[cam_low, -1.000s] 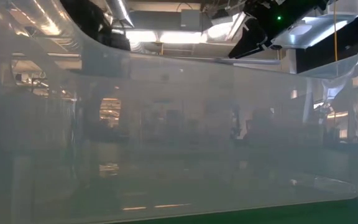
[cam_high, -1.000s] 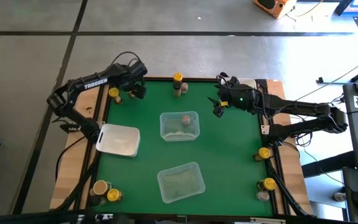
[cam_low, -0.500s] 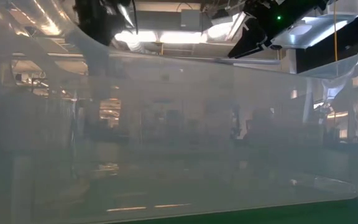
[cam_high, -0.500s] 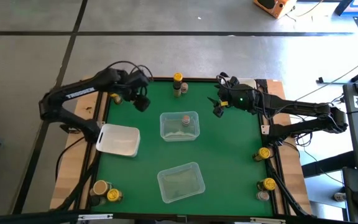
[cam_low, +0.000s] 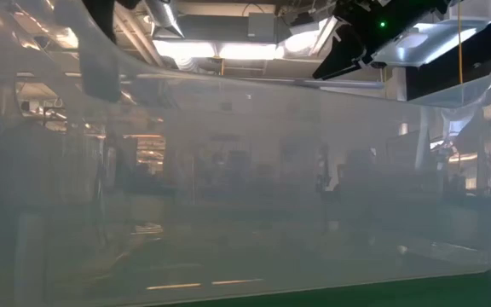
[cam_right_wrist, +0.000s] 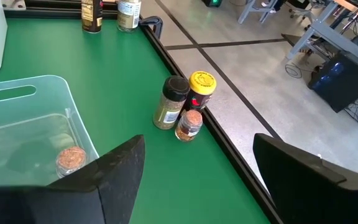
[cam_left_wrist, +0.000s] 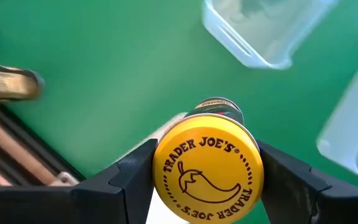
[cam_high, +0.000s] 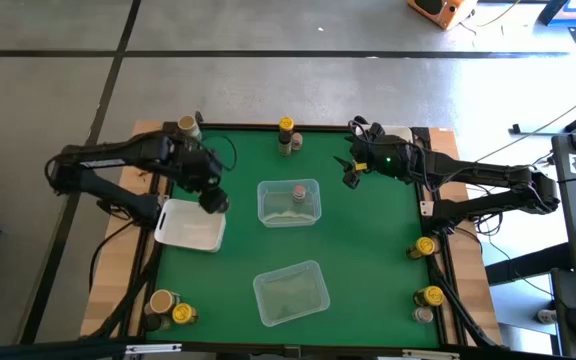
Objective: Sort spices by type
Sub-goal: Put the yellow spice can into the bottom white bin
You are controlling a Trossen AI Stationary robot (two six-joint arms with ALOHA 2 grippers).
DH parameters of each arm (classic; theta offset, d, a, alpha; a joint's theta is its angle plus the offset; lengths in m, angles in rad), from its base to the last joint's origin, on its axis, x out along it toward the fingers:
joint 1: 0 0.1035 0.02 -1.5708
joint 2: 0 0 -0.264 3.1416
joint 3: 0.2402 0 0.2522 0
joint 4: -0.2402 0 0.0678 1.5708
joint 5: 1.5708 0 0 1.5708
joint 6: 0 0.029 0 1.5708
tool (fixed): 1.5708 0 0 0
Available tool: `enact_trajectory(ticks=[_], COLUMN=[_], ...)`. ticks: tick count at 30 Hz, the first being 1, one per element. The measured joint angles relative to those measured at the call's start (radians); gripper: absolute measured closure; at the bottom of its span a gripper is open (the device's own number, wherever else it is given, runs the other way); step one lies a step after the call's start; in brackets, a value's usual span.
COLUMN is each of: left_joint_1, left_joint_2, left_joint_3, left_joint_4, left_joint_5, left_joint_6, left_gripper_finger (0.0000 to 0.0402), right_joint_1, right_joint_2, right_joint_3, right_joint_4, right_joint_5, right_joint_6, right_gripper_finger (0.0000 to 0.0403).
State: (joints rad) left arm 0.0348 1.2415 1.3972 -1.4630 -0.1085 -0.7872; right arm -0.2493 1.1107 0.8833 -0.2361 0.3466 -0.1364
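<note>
Left claw [cam_left_wrist: 207, 180] clenches a yellow-lidded spice jar [cam_left_wrist: 207, 167] left of frame centre above the white tray [cam_high: 190, 226]; a slip risks misplacing it. Right claw [cam_right_wrist: 197, 168] hangs released.

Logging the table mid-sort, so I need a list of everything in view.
Table: one, green.
Centre tub: one, clear, mid-table.
Near tub: one, clear, near edge.
Trays: two, white, one left of centre tub, one at far right corner.
Tub jar: one, pinkish-brown lid, inside centre tub.
Far-edge jars: three, black, yellow and pinkish-brown lids.
Corner jars: two, tan and yellow lids, far left.
Near-left jars: two, tan and yellow lids.
Right-edge jars: two yellow lids; a third, colour unclear.
Held jar: one, yellow lid.
Left gripper: jaws shut on held jar, over tray's far corner.
Right gripper: jaws open, far right.
</note>
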Motion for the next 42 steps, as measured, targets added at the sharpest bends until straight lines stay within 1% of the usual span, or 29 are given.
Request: enact_trajectory(ticks=[4,7,14,17,21,27,30,35,42], left_joint_1=[-0.078,-0.132,-0.242,-0.277,-0.313,-0.346,-0.360,-0.354,-0.315], left_joint_2=[0.010,0.021,0.026,0.026,0.039,0.066,0.069,0.069,0.068], left_joint_3=[0.000,0.000,0.000,0.000,0.000,-0.001,-0.021,-0.122,-0.260], left_joint_4=[-0.037,-0.067,-0.067,-0.067,-0.069,-0.112,-0.104,-0.103,0.014], left_joint_5=[-0.001,-0.013,-0.103,-0.119,-0.132,-0.134,-0.135,-0.136,-0.139], left_joint_6=[-0.081,-0.141,-0.166,-0.190,-0.232,-0.297,-0.299,-0.313,-0.254], left_gripper_finger=[0.0173,0.0173,0.0173,0.0173,0.0172,0.0172,0.0172,0.0172,0.0172], right_joint_1=[0.000,0.000,0.001,0.001,0.001,0.001,0.001,0.001,0.001], right_joint_2=[0.000,-0.008,-0.060,-0.080,-0.090,-0.088,-0.088,-0.088,-0.088], right_joint_3=[0.000,0.000,0.000,0.000,0.000,0.000,0.000,0.000,0.000], right_joint_4=[-0.012,-0.089,-0.148,-0.148,-0.148,-0.151,-0.152,-0.152,-0.150], right_joint_5=[0.000,0.000,-0.005,-0.025,-0.027,-0.026,-0.027,-0.026,-0.027], right_joint_6=[0.000,0.000,-0.006,-0.007,-0.007,-0.003,-0.002,-0.001,0.000], right_gripper_finger=[0.0104,0.0104,0.0104,0.0104,0.0104,0.0104,0.0104,0.0104,0.0104])
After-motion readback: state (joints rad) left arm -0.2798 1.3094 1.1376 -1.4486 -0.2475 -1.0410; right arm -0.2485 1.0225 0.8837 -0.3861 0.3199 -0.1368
